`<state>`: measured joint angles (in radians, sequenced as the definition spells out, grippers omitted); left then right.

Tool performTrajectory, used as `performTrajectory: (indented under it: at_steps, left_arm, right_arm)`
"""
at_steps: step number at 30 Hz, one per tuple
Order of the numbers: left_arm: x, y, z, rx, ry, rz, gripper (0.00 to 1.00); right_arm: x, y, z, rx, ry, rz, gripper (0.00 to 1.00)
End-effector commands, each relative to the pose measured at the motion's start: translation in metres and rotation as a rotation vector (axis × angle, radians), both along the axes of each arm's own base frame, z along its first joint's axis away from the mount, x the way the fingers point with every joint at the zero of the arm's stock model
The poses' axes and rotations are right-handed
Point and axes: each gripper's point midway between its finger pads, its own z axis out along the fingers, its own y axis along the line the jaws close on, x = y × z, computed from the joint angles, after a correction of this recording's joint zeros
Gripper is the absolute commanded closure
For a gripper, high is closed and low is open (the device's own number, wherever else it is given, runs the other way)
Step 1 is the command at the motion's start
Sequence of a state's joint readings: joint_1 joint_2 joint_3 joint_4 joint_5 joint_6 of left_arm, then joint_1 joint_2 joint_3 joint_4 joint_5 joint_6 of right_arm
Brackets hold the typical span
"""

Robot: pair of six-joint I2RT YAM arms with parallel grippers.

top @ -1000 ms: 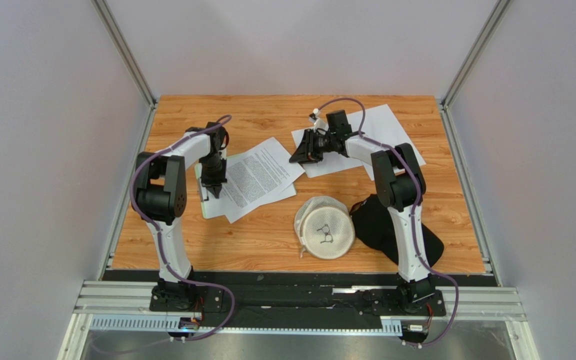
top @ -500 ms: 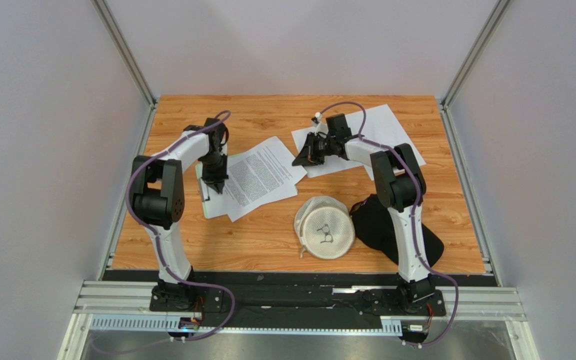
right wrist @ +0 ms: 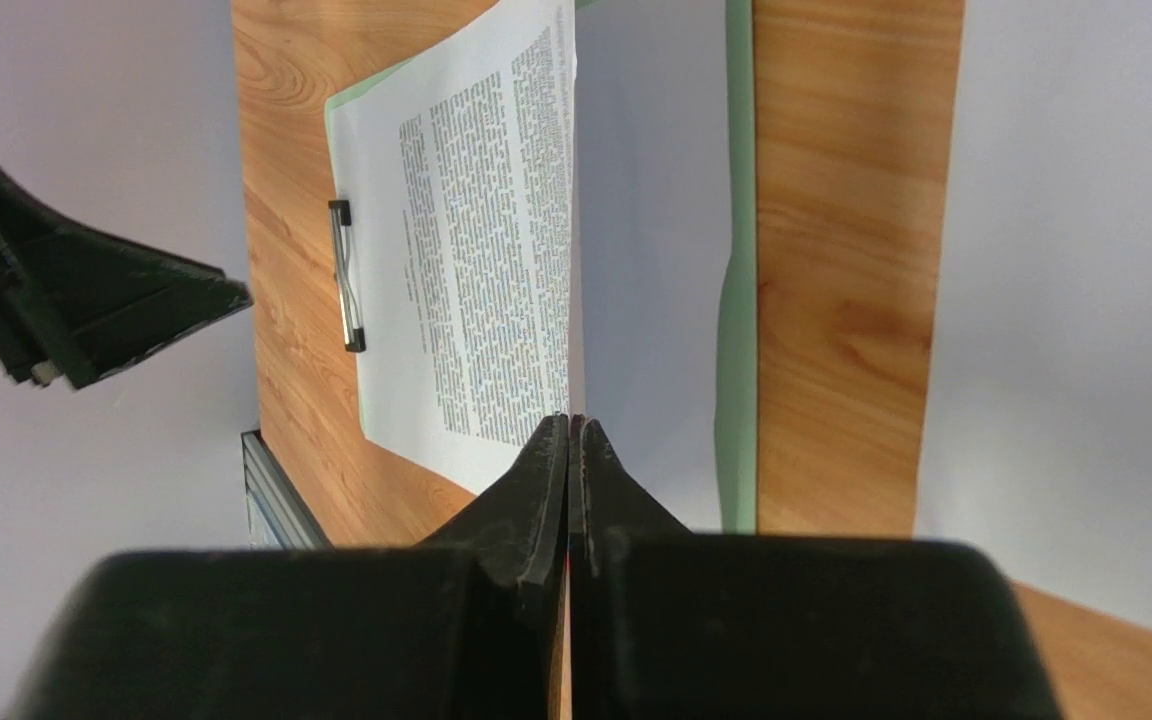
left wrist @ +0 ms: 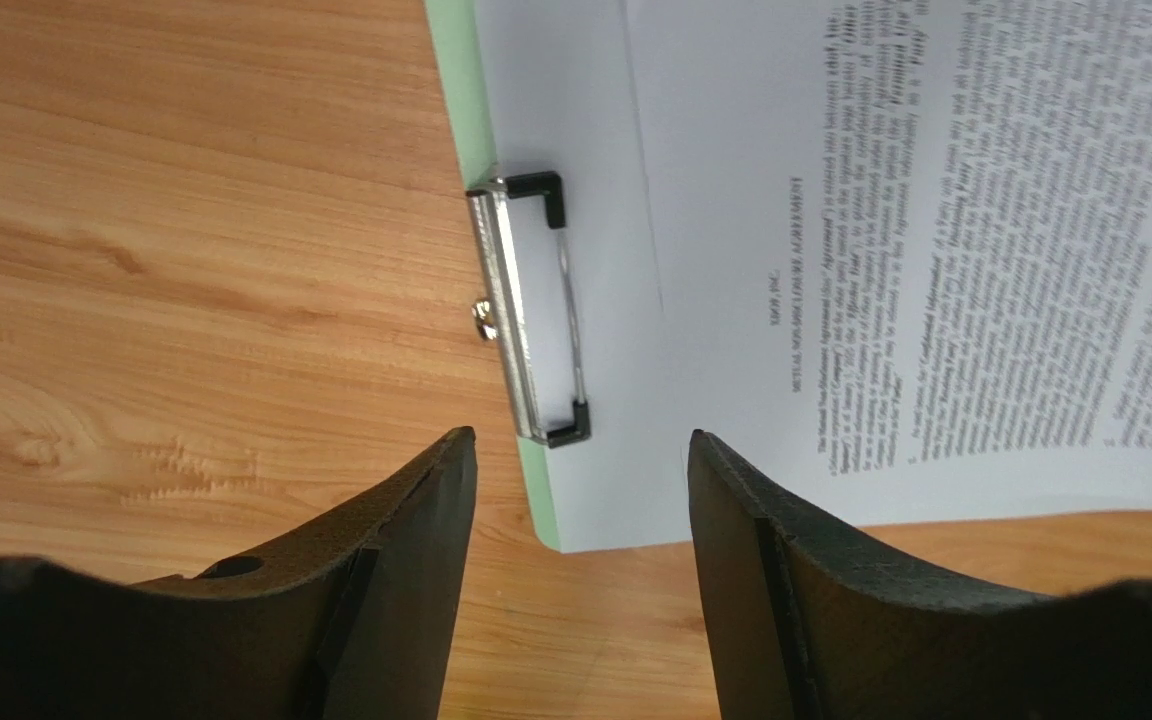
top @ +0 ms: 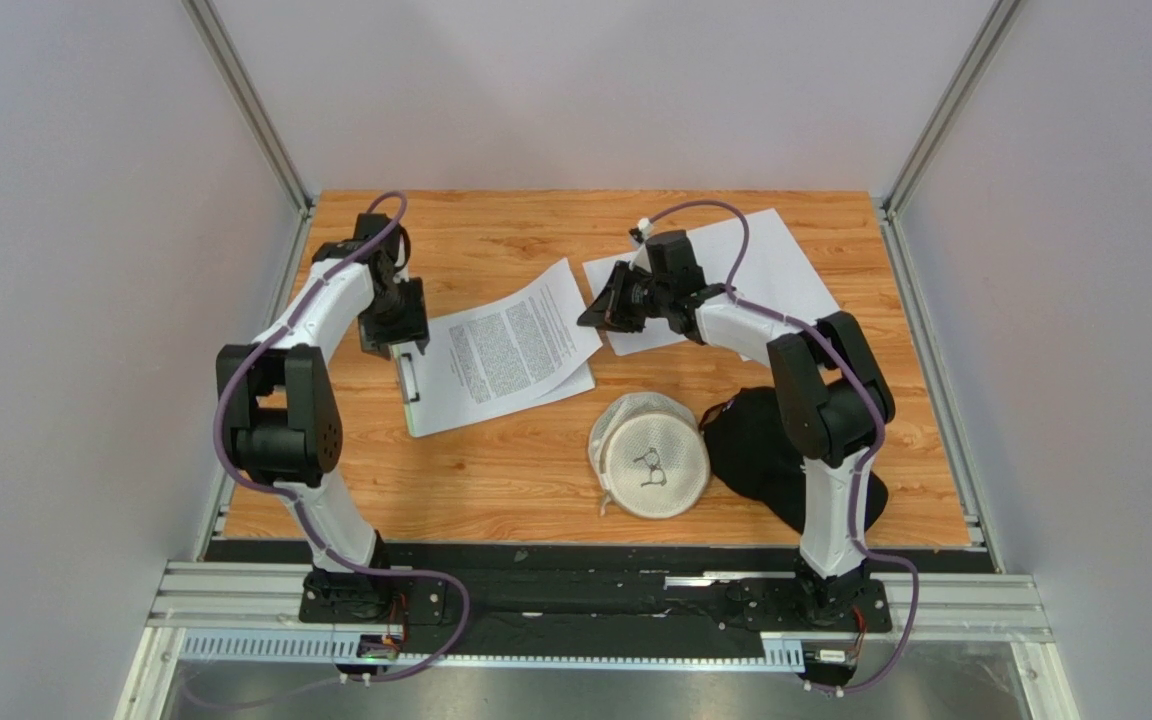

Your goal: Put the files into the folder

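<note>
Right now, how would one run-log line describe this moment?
left gripper: open near clip | right gripper: shut on printed sheet edge | folder: beneath sheet

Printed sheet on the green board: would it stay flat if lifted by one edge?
Probably floppy: the printed sheet seems to curl up where the right end effector pinches its edge. Likely slides easily too, resting on a smooth blank sheet.

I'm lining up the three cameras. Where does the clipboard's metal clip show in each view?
Top external: clip left of centre, left of the printed sheet.
Left wrist: clip at centre, just above the left gripper.
Right wrist: clip upper left, small.
Shared landmark: the printed sheet beside it.
</note>
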<state>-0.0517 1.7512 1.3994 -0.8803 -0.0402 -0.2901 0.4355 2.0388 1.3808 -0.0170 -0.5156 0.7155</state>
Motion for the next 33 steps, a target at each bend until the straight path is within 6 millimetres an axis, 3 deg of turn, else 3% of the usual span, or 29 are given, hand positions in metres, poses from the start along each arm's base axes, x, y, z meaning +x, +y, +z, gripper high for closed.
performTrajectory:
  at_steps: [1,4,17,21,33]
  left_arm:
    - [-0.002,0.013,-0.021,0.059,0.053,0.038,0.37]
    - [0.001,0.017,-0.031,0.086,0.077,0.034,0.46]
    - [-0.003,0.019,-0.060,0.098,0.144,0.003,0.46]
    - [0.000,0.017,-0.065,0.090,0.159,-0.005,0.50]
    - [-0.003,0.025,-0.071,0.088,0.170,0.005,0.47]
  right_arm:
    - [0.001,0.002,0.031,0.009,-0.104,-0.109,1.00]
    - [-0.002,0.007,0.035,0.018,-0.117,-0.088,1.00]
    - [-0.004,0.011,0.029,0.007,-0.127,-0.049,1.00]
    - [-0.004,0.012,0.029,0.015,-0.130,-0.041,1.00]
    - [-0.005,0.014,0.025,0.021,-0.119,-0.028,1.00]
